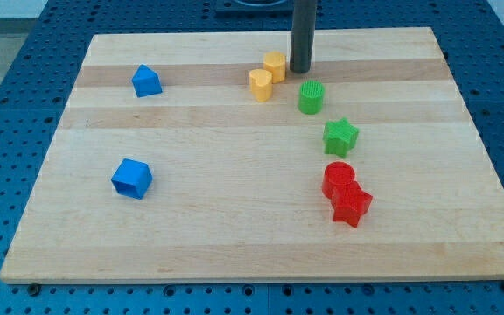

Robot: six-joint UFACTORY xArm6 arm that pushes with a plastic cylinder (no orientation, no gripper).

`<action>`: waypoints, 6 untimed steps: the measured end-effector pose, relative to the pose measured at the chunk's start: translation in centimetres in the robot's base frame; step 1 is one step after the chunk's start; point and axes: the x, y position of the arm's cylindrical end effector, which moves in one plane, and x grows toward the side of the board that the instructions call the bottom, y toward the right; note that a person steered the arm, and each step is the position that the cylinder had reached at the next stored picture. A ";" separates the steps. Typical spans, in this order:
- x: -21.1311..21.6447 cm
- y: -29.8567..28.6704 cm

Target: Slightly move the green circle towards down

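Observation:
The green circle (311, 96) stands on the wooden board (234, 227), right of the middle, near the view's top. My tip (300, 70) rests on the board just above it and slightly to its left, with a small gap between them. The tip is also right beside the yellow hexagon block (275, 65), on that block's right. The dark rod rises straight out of the view's top.
A yellow heart block (261, 85) sits below-left of the yellow hexagon. A green star (340, 136) lies below-right of the green circle. A red circle (338, 178) and a red star (351, 206) touch further down. Two blue blocks (146, 80) (132, 178) lie at the left.

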 end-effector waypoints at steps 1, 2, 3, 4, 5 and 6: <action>-1.0 0.1; -0.2 1.2; 1.2 3.5; 2.7 5.8; 3.5 6.2; 3.5 6.2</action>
